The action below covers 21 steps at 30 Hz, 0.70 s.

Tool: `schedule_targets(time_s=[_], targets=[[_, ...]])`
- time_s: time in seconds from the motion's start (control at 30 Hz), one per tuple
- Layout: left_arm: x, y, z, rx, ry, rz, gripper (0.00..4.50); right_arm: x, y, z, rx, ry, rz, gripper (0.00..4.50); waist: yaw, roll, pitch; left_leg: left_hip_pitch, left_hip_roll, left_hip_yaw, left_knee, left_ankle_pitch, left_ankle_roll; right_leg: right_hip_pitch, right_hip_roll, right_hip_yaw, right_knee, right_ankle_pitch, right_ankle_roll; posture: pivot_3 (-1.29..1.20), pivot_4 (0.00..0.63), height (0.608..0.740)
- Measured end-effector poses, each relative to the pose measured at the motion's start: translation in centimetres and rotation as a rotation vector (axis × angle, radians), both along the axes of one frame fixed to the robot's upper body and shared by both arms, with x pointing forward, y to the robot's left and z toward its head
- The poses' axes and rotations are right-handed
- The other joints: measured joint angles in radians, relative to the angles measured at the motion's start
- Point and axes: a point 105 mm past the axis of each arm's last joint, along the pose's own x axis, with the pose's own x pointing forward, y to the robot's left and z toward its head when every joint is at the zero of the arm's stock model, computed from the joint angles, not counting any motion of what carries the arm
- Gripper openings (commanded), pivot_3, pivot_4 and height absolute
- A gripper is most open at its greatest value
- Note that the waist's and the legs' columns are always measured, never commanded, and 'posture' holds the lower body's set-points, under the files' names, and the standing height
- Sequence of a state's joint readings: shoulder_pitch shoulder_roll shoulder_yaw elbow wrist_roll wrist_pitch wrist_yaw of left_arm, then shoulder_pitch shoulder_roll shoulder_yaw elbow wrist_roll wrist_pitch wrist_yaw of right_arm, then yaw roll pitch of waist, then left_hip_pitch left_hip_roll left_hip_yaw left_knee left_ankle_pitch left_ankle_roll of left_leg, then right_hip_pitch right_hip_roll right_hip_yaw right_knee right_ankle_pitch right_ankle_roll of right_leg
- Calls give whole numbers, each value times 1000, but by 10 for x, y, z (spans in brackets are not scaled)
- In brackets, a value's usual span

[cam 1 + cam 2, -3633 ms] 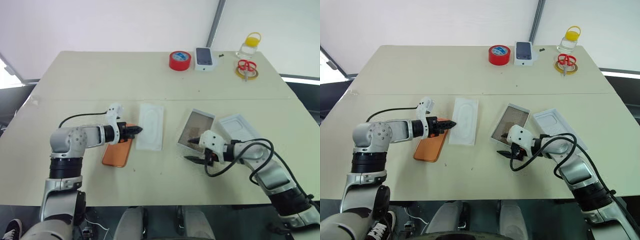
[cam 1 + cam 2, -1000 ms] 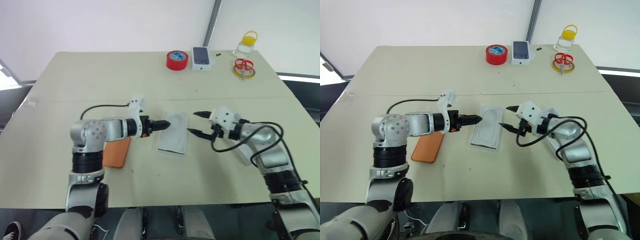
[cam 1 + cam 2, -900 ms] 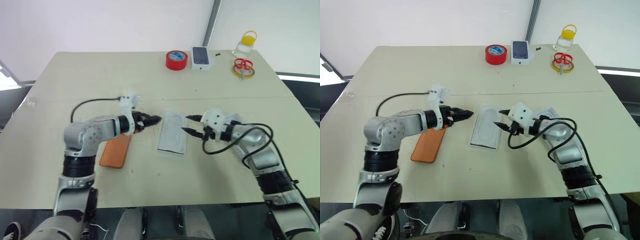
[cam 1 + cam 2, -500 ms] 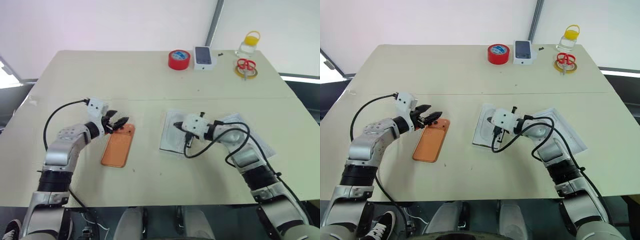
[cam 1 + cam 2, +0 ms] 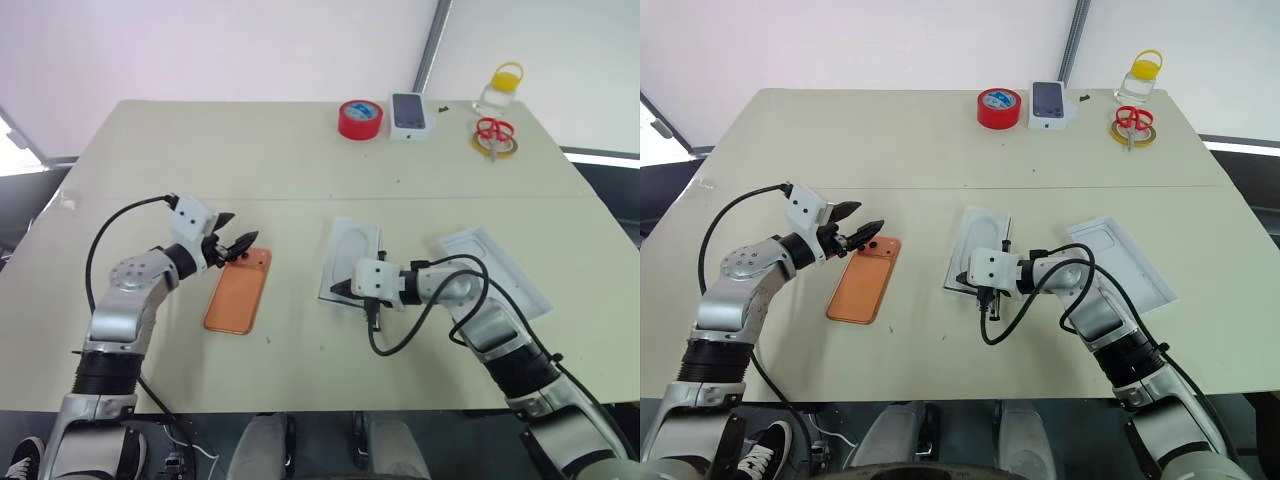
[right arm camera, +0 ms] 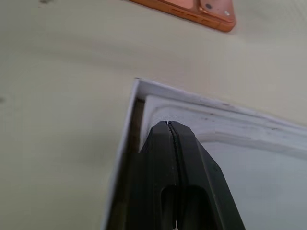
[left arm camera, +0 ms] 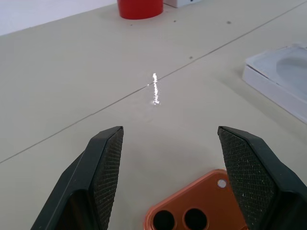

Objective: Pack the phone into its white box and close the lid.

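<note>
Pincer tips of the right arm are pressed tight together, with nothing seen between them. They rest at the near corner of the white box, on the thin white sheet that lies inside it. Just to the right of that arm lies the lid, open side up, on the desk.

Over on the other side, the left pincer is spread wide and holds nothing. It hangs just above the camera end of the phone. The phone lies flat on its front, well apart from the box, with its dark lenses facing up.

The phone looks stiff, smooth and a bit heavy, so it could slip. Its glass could crack if dropped. A good hold would be across its two long sides, near the end, with the tips low by the desk.

The box and lid look light and thin, so a push could slide them. The sheet probably has to stay in when the phone goes in.
</note>
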<state>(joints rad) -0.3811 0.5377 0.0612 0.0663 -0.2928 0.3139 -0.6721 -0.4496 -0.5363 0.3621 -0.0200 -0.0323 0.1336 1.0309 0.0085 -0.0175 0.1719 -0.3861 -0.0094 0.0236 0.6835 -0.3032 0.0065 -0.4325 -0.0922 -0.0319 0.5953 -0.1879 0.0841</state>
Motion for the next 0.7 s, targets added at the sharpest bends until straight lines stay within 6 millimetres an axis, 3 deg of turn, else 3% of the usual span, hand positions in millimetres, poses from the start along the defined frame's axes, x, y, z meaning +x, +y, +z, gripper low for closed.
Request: schedule_targets(time_s=[0.13,0.4,0.57,0.7], targets=[[0,1,-1,0,6,3,3344,0,-2,3,1,-1,-1,25,0,0,0,0,1,0,0,0,0,0,1,0,0,0,0,0,150,740],[0,-4,-3,-21,19,-5,3344,25,3,29,96,-142,-82,25,2,0,0,0,1,0,0,0,0,0,1,0,0,0,0,0,150,740],[1,-14,13,-30,-20,-35,3344,25,-2,13,4,-151,-66,25,1,0,0,0,1,0,0,0,0,0,1,0,0,0,0,0,150,740],[2,-20,20,-57,-22,-47,3344,16,-17,-2,-106,-87,-37,25,2,0,0,0,1,0,0,0,0,0,1,0,0,0,0,0,150,740]])
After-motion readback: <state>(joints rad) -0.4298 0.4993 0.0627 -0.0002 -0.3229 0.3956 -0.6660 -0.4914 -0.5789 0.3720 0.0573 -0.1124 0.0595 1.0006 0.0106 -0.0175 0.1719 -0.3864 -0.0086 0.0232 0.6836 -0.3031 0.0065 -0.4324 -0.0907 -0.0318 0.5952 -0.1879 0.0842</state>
